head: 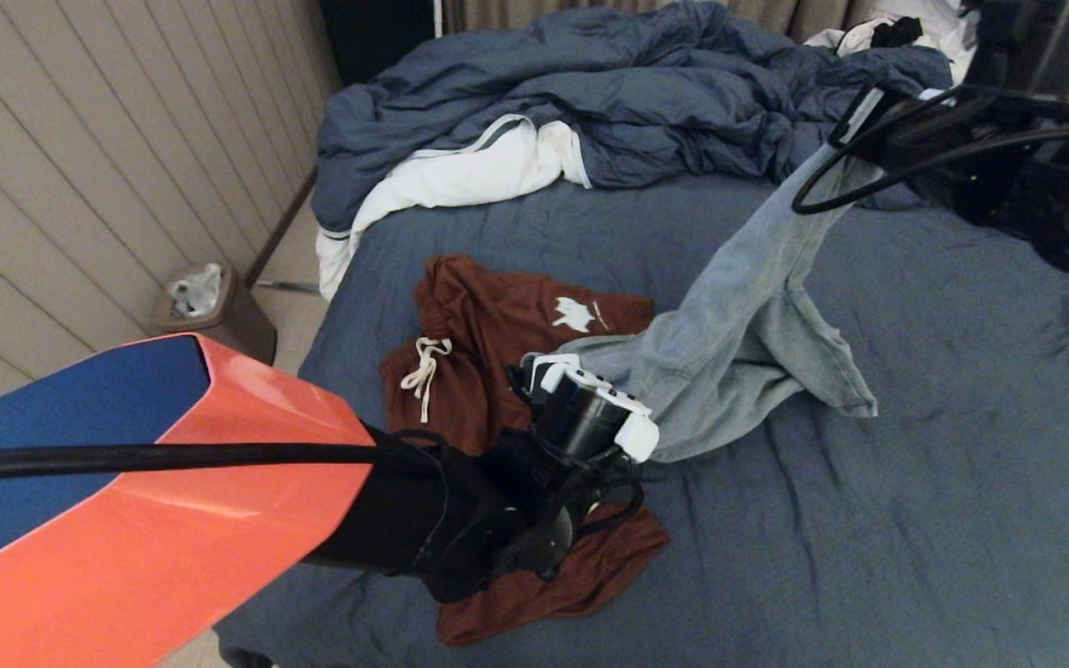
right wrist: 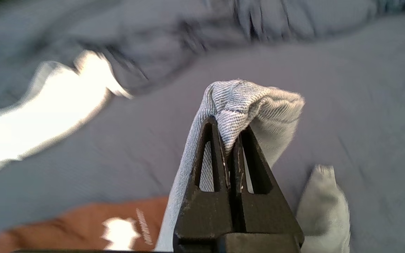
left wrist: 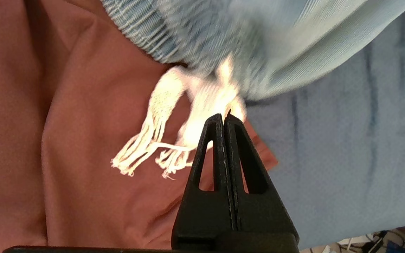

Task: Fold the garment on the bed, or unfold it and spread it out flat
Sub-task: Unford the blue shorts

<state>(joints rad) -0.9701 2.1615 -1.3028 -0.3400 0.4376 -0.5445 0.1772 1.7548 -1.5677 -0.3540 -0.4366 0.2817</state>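
The left gripper (left wrist: 224, 117) is low on the bed (head: 915, 520), fingers pinched on the jeans (head: 748, 325) by their white cord. The jeans stretch up and across to the right gripper (right wrist: 229, 130), raised high, fingers squeezing the other end.

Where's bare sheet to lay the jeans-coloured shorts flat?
Free: the slate-blue sheet right of the light grey-blue denim garment, toward the near right edge. A smaller strip between the rumpled blue duvet and the rust-brown drawstring shorts. Crowded: bed's middle-left, around the shorts.
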